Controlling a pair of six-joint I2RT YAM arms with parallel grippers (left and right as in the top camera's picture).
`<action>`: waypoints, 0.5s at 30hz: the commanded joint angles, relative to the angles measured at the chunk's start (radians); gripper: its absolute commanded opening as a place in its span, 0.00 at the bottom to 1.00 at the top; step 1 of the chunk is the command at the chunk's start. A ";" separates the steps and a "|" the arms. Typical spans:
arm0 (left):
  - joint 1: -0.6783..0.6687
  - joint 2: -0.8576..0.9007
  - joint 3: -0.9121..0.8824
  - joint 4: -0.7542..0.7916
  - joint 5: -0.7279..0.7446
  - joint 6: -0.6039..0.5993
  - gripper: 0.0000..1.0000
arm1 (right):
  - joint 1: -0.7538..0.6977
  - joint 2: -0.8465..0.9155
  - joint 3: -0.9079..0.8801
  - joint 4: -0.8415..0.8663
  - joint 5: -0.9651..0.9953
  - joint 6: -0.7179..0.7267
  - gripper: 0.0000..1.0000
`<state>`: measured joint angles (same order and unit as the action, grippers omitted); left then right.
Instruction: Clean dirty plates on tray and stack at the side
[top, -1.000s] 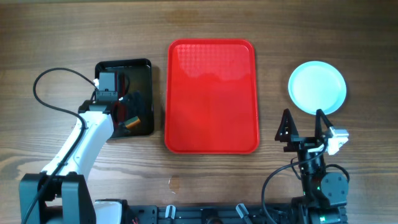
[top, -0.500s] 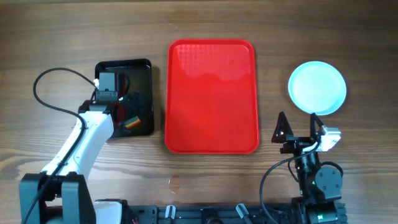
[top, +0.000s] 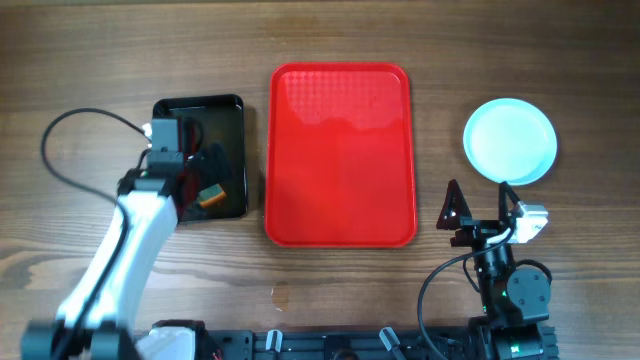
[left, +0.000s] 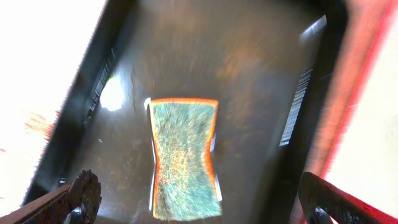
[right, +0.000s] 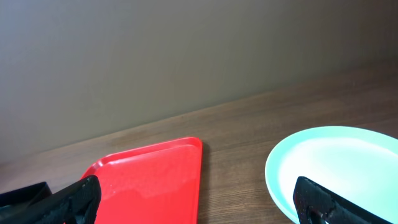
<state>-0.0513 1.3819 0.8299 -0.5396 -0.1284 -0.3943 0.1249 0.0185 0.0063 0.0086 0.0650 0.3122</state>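
The red tray (top: 340, 155) lies mid-surface. A pale plate (top: 510, 140) sits on the surface (top: 100, 60) at its 3 o'clock, apart from it. The right tool (top: 481, 205), fingers spread, hangs at the plate's 6 o'clock, gripping nothing. The left tool (left: 202, 199), also spread, hovers over a sponge (left: 185, 158) in the black tray (top: 225, 105) at 9 o'clock.

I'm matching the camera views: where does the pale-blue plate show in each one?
Overhead: plate at the right, beside the red tray.
Left wrist: not in it.
Right wrist: lower right, cut by the frame edge.
Shared landmark: the red tray, seen in all three views.
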 joint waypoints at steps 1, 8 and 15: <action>0.000 -0.278 -0.040 -0.011 -0.007 0.012 1.00 | -0.006 0.005 -0.001 0.006 0.014 0.005 1.00; 0.011 -0.690 -0.226 0.126 -0.022 0.025 1.00 | -0.006 0.005 -0.001 0.006 0.014 0.005 1.00; 0.012 -1.077 -0.485 0.342 0.029 0.105 1.00 | -0.006 0.005 -0.001 0.006 0.014 0.006 1.00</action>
<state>-0.0456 0.4587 0.4557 -0.2527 -0.1215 -0.3443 0.1249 0.0227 0.0063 0.0082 0.0650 0.3122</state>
